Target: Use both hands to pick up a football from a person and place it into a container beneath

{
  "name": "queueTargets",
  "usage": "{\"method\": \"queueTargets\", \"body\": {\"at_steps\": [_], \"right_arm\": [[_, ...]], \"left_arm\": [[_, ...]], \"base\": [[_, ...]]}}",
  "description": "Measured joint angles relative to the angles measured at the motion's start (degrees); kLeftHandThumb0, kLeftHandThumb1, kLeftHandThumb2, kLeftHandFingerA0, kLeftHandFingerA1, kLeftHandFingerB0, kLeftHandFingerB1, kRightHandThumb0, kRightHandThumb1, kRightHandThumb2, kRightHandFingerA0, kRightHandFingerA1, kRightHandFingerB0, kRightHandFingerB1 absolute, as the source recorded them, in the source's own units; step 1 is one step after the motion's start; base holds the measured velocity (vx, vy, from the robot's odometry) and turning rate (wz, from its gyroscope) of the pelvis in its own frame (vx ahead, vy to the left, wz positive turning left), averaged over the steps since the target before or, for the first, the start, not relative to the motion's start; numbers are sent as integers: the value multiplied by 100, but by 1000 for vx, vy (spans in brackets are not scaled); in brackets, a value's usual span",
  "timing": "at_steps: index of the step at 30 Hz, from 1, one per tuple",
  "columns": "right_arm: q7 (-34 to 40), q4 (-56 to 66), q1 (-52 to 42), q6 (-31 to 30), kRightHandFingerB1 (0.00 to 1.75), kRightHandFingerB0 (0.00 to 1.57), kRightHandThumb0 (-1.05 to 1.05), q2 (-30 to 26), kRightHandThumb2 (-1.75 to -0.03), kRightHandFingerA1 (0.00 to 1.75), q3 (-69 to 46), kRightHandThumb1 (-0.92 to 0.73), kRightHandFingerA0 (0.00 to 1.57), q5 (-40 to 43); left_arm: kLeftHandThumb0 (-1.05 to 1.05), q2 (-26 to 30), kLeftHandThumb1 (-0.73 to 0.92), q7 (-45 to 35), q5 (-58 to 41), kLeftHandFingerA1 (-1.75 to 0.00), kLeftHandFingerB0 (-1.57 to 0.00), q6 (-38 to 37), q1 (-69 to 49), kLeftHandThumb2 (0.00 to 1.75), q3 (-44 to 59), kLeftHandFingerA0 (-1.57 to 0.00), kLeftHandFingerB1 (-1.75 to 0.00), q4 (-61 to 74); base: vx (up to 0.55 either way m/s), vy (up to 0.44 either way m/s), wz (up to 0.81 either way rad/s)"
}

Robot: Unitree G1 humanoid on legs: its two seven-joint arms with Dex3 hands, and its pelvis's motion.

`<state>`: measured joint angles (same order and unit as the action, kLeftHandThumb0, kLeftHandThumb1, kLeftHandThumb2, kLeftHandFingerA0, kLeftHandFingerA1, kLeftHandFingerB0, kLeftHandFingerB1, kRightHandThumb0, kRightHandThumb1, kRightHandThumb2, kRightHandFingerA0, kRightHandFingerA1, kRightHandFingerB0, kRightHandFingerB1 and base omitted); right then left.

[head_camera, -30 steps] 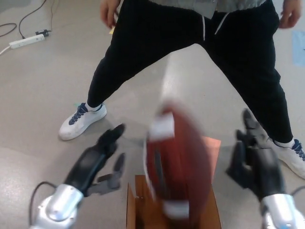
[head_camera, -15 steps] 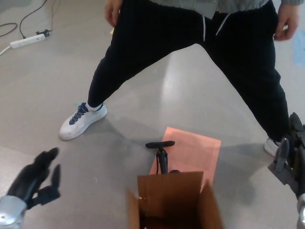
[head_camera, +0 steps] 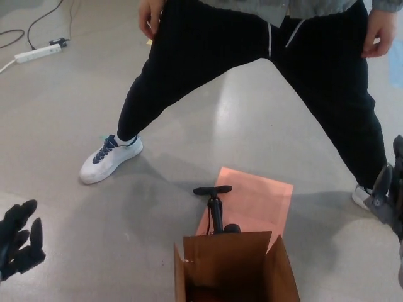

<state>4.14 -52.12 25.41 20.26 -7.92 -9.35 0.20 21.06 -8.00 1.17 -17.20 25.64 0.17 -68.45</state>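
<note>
Football barely visible; cardboard box (head_camera: 236,267) open below; left robot hand (head_camera: 16,239) and right robot hand (head_camera: 391,192) spread, empty

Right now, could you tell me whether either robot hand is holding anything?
Nothing is held: the left robot hand and right robot hand are both open and empty.

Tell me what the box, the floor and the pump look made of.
Box: brown cardboard, matte, with thin folded flaps. Floor: probably smooth concrete or a poured coating, grey with a soft sheen. Pump: black, likely plastic and metal; too small to be sure.
</note>
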Motion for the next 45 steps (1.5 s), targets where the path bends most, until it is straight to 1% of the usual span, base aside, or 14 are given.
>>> {"method": "queueTargets", "body": {"at_steps": [5, 8, 9, 10, 11, 12, 15, 16, 17, 19, 20, 36, 37, 45], "right_arm": [[-18, -1047, 129, -125, 17, 7, -83, -125, -113, 35, 135, -83, 8, -87], [-42, -1623, 133, -255, 19, 7, -82, -251, -113, 33, 277, -83, 8, -188], [-47, -1787, 136, -301, 20, 8, -83, -311, -112, 34, 384, -82, 9, -247], [-53, -2001, 134, -374, 19, 7, -82, -392, -112, 34, 519, -82, 8, -341], [-55, -2098, 129, -413, 20, 7, -80, -429, -111, 31, 591, -81, 7, -399], [-59, -2142, 128, -429, 21, 7, -81, -449, -111, 30, 637, -81, 7, -428], [-115, -2278, 125, -512, 22, 8, -82, -513, -110, 34, 790, -80, 8, -551], [-135, -2295, 125, -522, 21, 7, -81, -521, -112, 32, 782, -81, 8, -555], [-162, -2314, 127, -530, 21, 7, -81, -532, -111, 34, 762, -81, 8, -555], [-195, -2338, 152, -547, 21, 7, -80, -533, -111, 33, 717, -81, 8, -552], [-220, -2352, 186, -562, 27, 3, -71, -533, -112, 39, 672, -76, 4, -548], [-241, -2372, 67, -581, 25, 0, -79, -526, -111, 44, 643, -79, 11, -595], [-242, -2373, 54, -581, 28, 1, -72, -526, -110, 42, 648, -76, 5, -603], [-280, -2379, -65, -582, 27, 1, -73, -525, -110, 43, 678, -75, 5, -681]], "left_arm": [[-88, 29, 91, -28, -15, -19, -6, 2, 26, 120, 156, -6, -14, -148], [-77, 86, 83, -63, -25, -37, -11, 1, 38, 113, 292, -4, -29, -250], [-73, 112, 81, -64, -24, -47, 0, 1, 29, 111, 318, -14, -37, -279], [-33, 174, 61, -64, -20, -47, 0, 1, -5, 116, 353, 0, -47, -326], [-76, 202, 84, -63, -14, -46, 0, 0, -32, 113, 361, -14, -35, -357], [-32, 209, 62, -63, -6, -47, 0, 0, -51, 117, 358, 0, -47, -367], [-33, 293, 60, -34, 148, -47, 0, -10, -181, 115, 160, 0, -47, -447], [-73, 315, 92, -26, 175, -33, -10, -10, -186, 74, 151, -17, -26, -468], [-33, 337, 60, -14, 192, -47, 0, -10, -181, 115, 164, 0, -48, -486], [-33, 368, 61, -6, 193, -47, 0, -8, -146, 115, 231, 0, -47, -516], [-64, 388, 92, -5, 193, -33, -16, -7, -84, 79, 277, -25, -29, -536], [-60, 520, 92, 165, 541, -33, -15, 22, -3, 72, -60, -21, -29, -608], [-31, 528, 65, 165, 541, -47, 0, 29, -25, 116, -55, 0, -47, -626], [-32, 546, 63, 234, 578, -48, 0, 85, -273, 114, -59, 0, -47, -688]], "base": [[0, 0, 0], [0, 0, 0], [0, 0, 0], [0, 0, 0], [0, 0, 0], [0, 0, 0], [0, 0, 0], [0, 0, 0], [0, 0, 0], [0, 0, 0], [0, 0, 0], [0, 0, 0], [0, 0, 0], [0, 0, 0]]}}
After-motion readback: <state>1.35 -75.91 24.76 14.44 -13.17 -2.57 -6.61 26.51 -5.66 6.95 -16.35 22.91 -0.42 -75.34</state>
